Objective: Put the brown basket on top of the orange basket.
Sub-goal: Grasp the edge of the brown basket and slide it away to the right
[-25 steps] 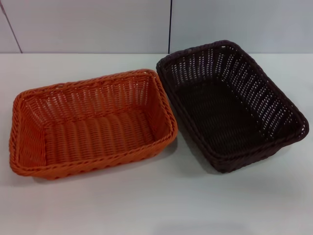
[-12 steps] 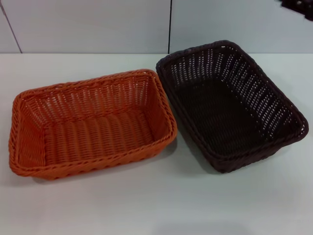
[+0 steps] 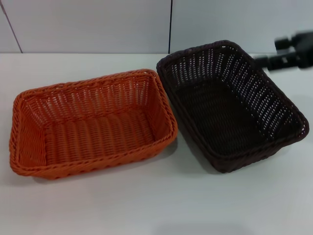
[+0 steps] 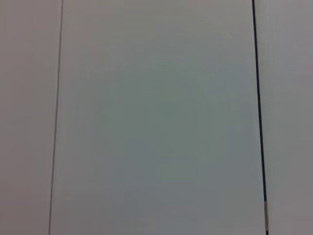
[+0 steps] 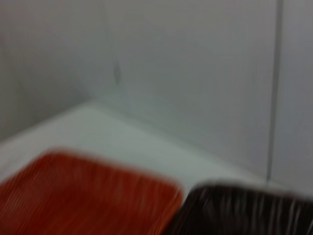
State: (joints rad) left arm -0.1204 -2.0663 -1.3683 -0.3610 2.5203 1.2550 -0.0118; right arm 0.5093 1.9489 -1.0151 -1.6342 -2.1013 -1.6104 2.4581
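The right gripper (image 3: 286,55) has come into view above the table's (image 3: 146,205) far right; its grip cannot be made out. Just below it sits the brown basket (image 3: 230,105). Farther leftward lies the orange basket (image 3: 90,125), their near corners almost touching.

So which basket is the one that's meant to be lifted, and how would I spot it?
On the white table two woven baskets sit side by side. The brown basket is on the robot's right, nearly touching the orange basket. It is almost black, while its neighbour is bright orange.
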